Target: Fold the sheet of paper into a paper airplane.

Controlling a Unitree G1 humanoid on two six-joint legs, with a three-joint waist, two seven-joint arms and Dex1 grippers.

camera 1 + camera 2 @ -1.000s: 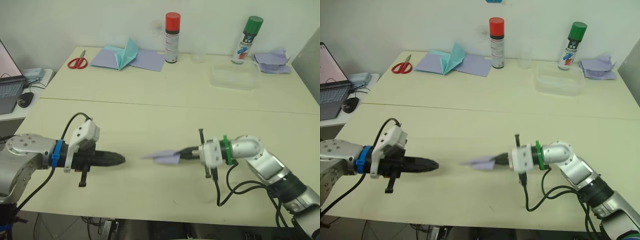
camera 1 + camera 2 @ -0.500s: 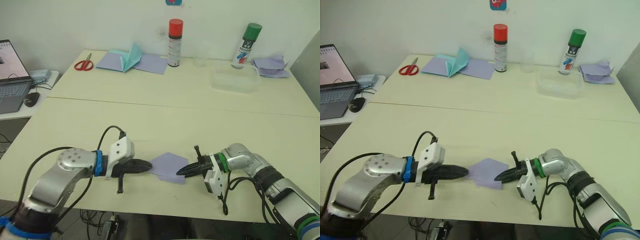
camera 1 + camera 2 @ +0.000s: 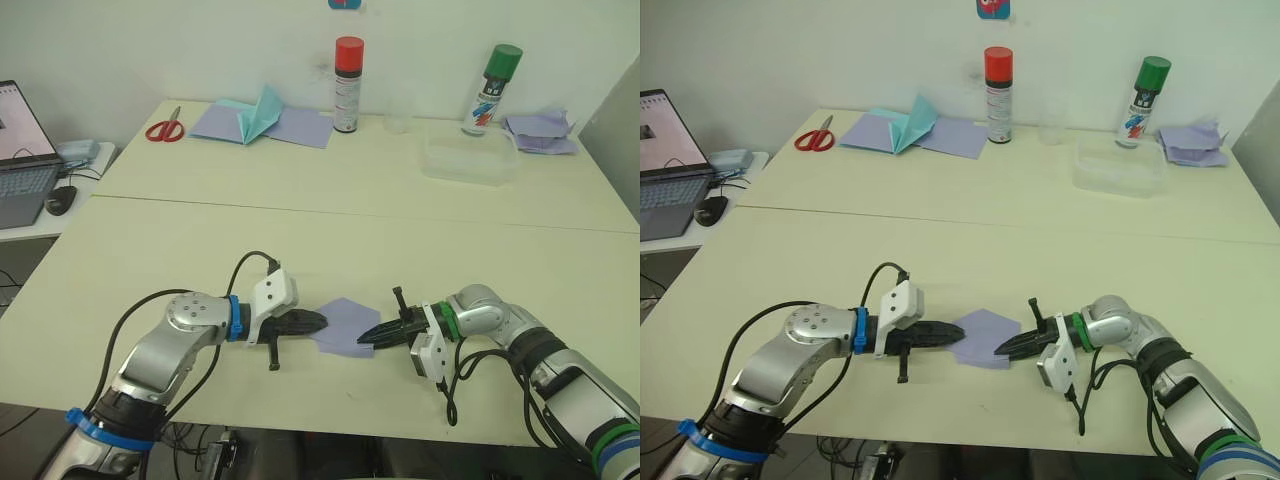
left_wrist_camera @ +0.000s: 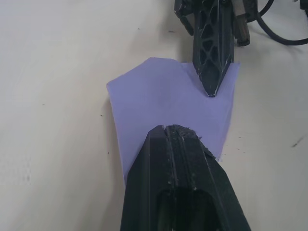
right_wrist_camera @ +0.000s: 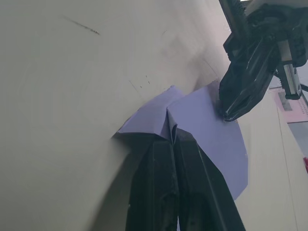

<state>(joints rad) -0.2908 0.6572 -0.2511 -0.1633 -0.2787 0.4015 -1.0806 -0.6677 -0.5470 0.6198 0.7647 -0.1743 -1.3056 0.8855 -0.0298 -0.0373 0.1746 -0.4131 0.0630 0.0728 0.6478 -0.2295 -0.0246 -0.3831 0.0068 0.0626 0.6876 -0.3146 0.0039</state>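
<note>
The right end effector (image 3: pixel 378 334), fingers closed, pinches the 3 o'clock edge of the sheet of paper (image 3: pixel 345 325). The left end effector (image 3: pixel 318 321), closed and empty, presses its 9 o'clock edge onto the bench (image 3: pixel 300 240). An early crease is in hand; next, drag a flap over and flatten it. A second ago the left stood well clear and the paper was held folded narrow.

The sheet of paper (image 3: pixel 347 325) is pale lavender and partly folded into a broad, blunt wedge with layered flaps. It lies flat on the tabletop (image 3: pixel 330 240) near the front edge, roughly midway along it, with one corner flap slightly raised.
</note>
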